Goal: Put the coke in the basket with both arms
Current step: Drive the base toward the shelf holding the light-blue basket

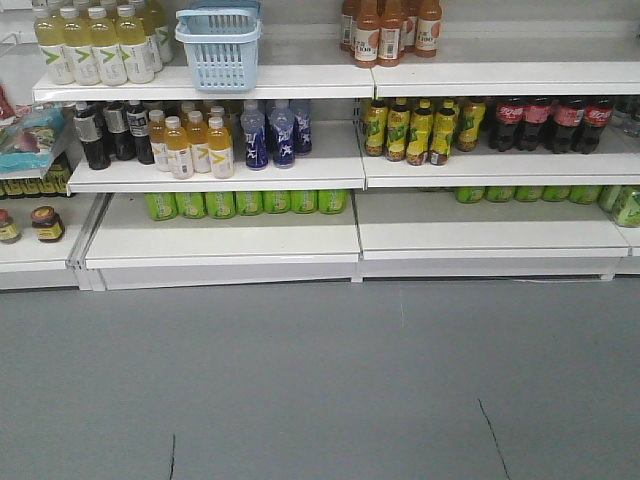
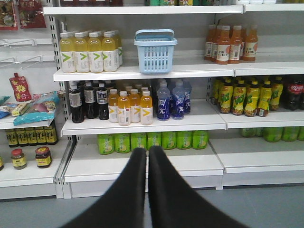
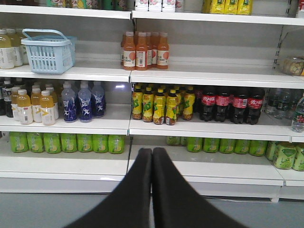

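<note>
Several coke bottles [image 1: 552,122], dark with red labels, stand in a row on the middle shelf at the right; they also show in the right wrist view [image 3: 230,102] and at the edge of the left wrist view [image 2: 295,92]. The light blue basket [image 1: 218,50] sits on the upper shelf to the left, also seen from both wrists [image 2: 155,50] [image 3: 47,50]. My left gripper [image 2: 147,151] is shut and empty, well back from the shelves. My right gripper [image 3: 152,152] is likewise shut on nothing, facing the lower shelf. Neither arm appears in the front view.
Yellow pear-drink bottles [image 1: 420,130] stand just left of the coke. Orange bottles [image 1: 390,30], pale yellow bottles [image 1: 95,45], blue bottles [image 1: 272,130] and green cans [image 1: 245,203] fill other shelves. Grey floor [image 1: 320,380] lies in front.
</note>
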Controlling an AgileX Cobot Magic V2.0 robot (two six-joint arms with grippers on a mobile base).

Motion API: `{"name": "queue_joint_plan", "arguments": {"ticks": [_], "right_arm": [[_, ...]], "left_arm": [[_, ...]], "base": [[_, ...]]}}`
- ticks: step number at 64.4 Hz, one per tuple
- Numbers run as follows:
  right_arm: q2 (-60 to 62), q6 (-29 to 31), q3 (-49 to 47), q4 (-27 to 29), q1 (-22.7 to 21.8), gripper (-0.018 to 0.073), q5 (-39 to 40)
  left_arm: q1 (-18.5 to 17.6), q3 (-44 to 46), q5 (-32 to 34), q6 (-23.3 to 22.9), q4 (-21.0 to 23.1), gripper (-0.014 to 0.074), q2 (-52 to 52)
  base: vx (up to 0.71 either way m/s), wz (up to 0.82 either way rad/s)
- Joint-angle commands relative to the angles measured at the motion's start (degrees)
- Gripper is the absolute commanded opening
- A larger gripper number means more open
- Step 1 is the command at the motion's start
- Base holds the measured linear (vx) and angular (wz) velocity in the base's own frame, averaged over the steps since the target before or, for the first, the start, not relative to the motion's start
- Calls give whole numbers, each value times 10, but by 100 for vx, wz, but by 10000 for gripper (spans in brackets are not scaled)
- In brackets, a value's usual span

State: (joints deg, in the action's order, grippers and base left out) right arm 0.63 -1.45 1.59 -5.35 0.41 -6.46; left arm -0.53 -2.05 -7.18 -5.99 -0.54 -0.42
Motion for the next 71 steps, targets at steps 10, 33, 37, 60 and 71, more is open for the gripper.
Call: {"name": "queue_joint_plan", "arguments": {"ticks": [10, 33, 37, 60, 71], "right_arm": [[7, 4, 4, -2, -3, -10, 42], [7, 4, 4, -2, -3, -10, 41], [7, 4, 4, -2, -3, -10, 41], [7, 4, 4, -2, -3, -10, 41], [7, 4, 4, -2, -3, -10, 42]], "left_arm": [[1, 19, 45, 0, 5, -6, -11], [1, 19, 45, 0, 5, -6, -11], [1, 19, 45, 0, 5, -6, -11], [1, 19, 45, 0, 5, -6, -11], [1, 19, 45, 0, 5, -6, -11]], "base": [[0, 0], [0, 0], [0, 0], [0, 0], [3, 2]]}}
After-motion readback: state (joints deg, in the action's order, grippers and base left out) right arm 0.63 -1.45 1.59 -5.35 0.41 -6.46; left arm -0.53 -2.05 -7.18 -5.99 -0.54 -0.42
